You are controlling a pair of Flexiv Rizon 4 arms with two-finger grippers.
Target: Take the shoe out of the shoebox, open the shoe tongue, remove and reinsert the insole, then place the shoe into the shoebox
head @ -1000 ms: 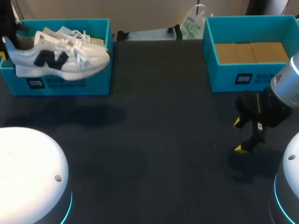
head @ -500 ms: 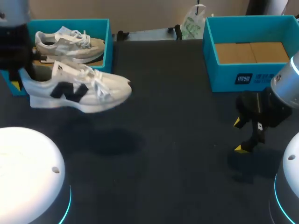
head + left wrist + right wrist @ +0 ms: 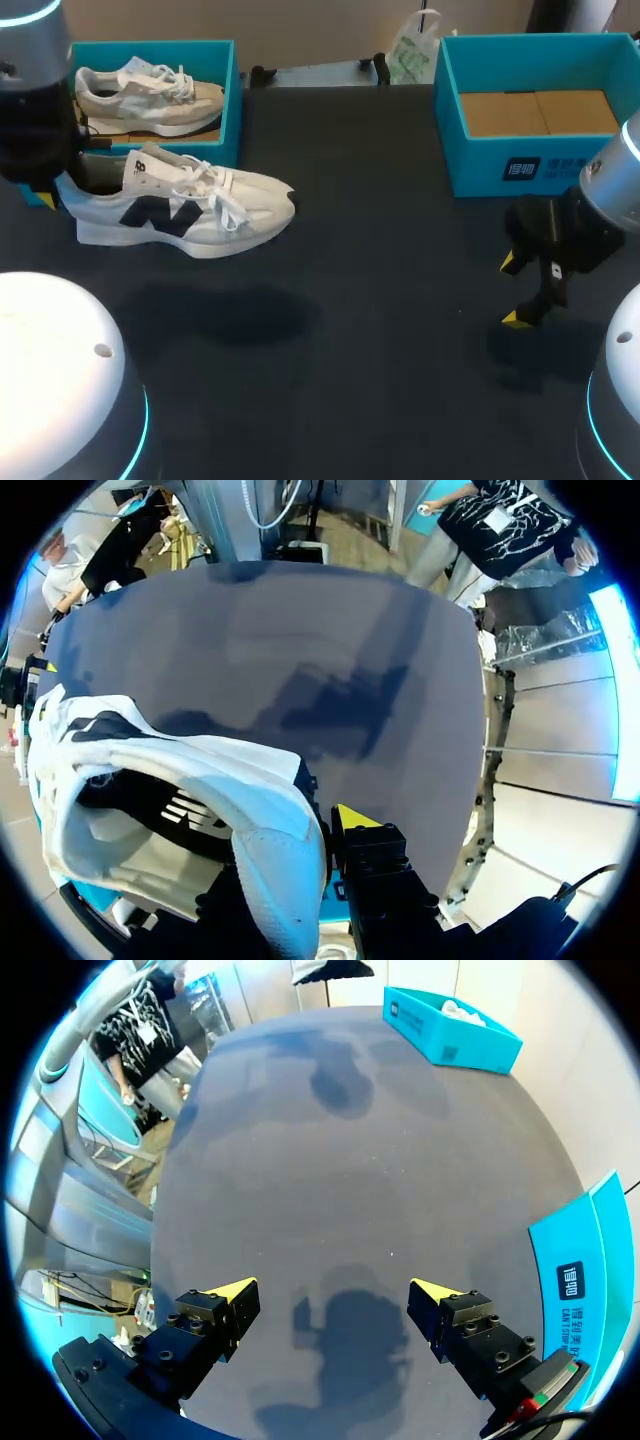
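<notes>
Dark matte table [image 3: 380,200], bearing two teal shoeboxes at its far corners; broad bare surface lies between them and ahead of both grippers.

Right shoebox [image 3: 480,160], just beyond and beside the right gripper [image 3: 515,290]; it has a brown cardboard liner [image 3: 540,112] inside and a black label with white print on its front wall. In the right wrist view its wall [image 3: 590,1260] stands close beside the outer finger.

Left shoebox [image 3: 232,100], directly behind the left gripper [image 3: 45,195]; a second pale shoe [image 3: 150,95] lies inside it on its sole.

Shoe [image 3: 190,205], white with a dark side emblem and loose white laces; it is outside the box and clear of the table, toe pointing away from the left gripper toward the table's middle. Its shadow [image 3: 220,310] falls on the surface apart from it.

Left gripper [image 3: 300,840], clamped on the shoe's heel wall [image 3: 150,780]; one yellow tip shows outside the heel and the other finger is hidden by it.

Right gripper [image 3: 332,1295], spread wide with nothing between its fingers, above bare table near the edge.
</notes>
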